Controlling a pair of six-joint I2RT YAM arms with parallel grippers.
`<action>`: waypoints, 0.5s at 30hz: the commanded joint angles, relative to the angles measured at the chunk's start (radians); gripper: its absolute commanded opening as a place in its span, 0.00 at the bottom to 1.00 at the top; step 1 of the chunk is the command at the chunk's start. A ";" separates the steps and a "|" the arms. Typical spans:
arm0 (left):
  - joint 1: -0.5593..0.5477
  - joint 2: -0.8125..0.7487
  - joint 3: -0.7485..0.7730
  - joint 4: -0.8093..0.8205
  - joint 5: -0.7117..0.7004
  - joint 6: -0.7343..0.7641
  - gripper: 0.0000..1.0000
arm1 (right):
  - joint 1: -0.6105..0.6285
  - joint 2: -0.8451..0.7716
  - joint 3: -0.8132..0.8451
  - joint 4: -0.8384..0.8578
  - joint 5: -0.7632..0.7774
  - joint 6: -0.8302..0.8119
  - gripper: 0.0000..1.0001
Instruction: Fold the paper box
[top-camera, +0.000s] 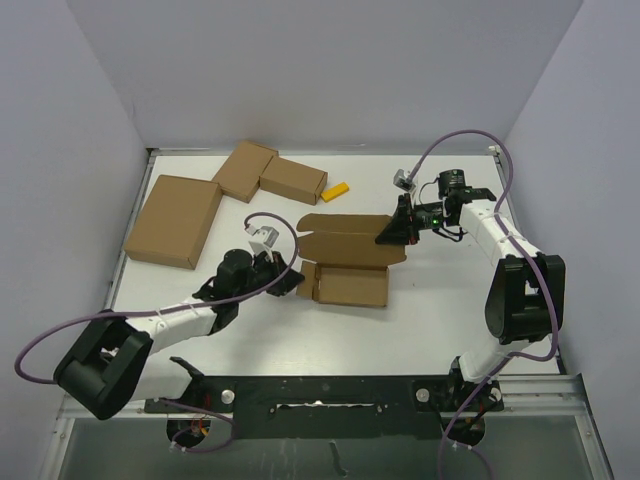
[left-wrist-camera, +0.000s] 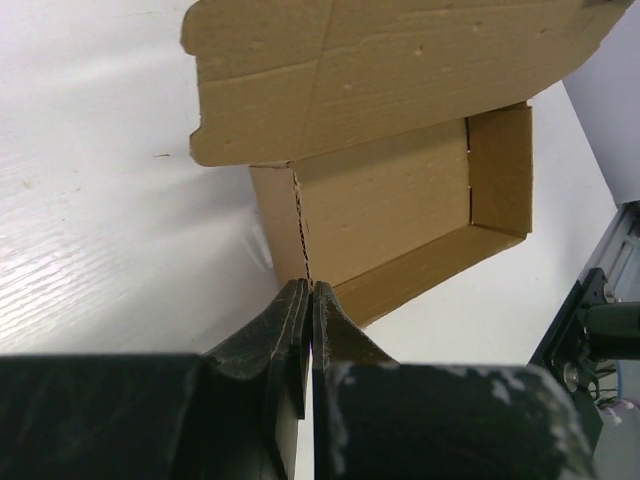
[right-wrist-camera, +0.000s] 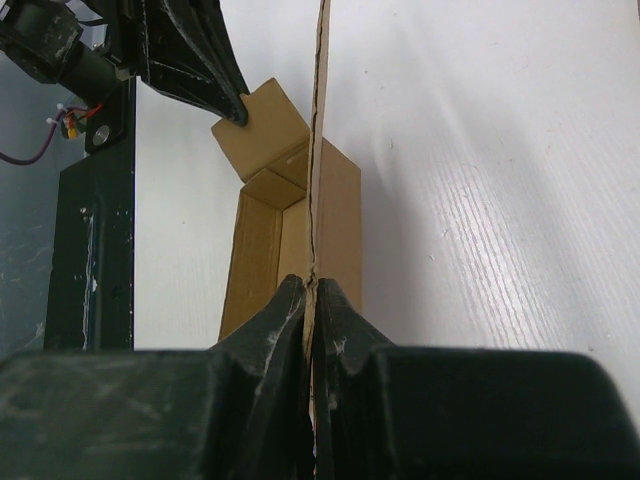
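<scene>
Left gripper (left-wrist-camera: 308, 292): clenched, with its tips at the outer left edge of the paper box's end flap, away from the tray wall. Whether a sliver of card is nipped between them cannot be told.
Box position: mid-table (top-camera: 430, 335), between the two arms.
Box form: partly folded. A shallow open tray with standing walls lies toward the arm bases, and the lid panel with its flaps sits behind it, not yet closed over.
Right gripper (right-wrist-camera: 310, 288): clamped on the right-hand edge of the lid panel, the card running edge-on between its fingers.
Weight: judged very light, so it is likely to skate on the smooth tabletop unless one arm anchors it.
Stiffness: thin cardboard, probably firm across each panel and willing to bend only at the scored creases.
Fragility: a hard pinch could dent the card, and the perforated line by the corner could tear.
Best hold: flap edges and panel rims close to a crease, rather than the middle of a wall.
Far side: a yellow piece (top-camera: 336, 190), a pair of small cartons (top-camera: 268, 172) and a flat carton (top-camera: 175, 220), all well apart from the work.
</scene>
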 joint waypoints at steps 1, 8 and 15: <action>-0.017 0.062 0.049 0.126 0.050 -0.024 0.00 | 0.001 -0.009 0.015 0.009 -0.039 -0.004 0.00; -0.017 0.089 0.050 0.141 0.059 -0.030 0.00 | 0.001 -0.004 0.017 0.005 -0.039 -0.007 0.00; -0.006 0.092 0.026 0.167 0.058 -0.042 0.15 | 0.001 -0.003 0.020 0.001 -0.039 -0.010 0.00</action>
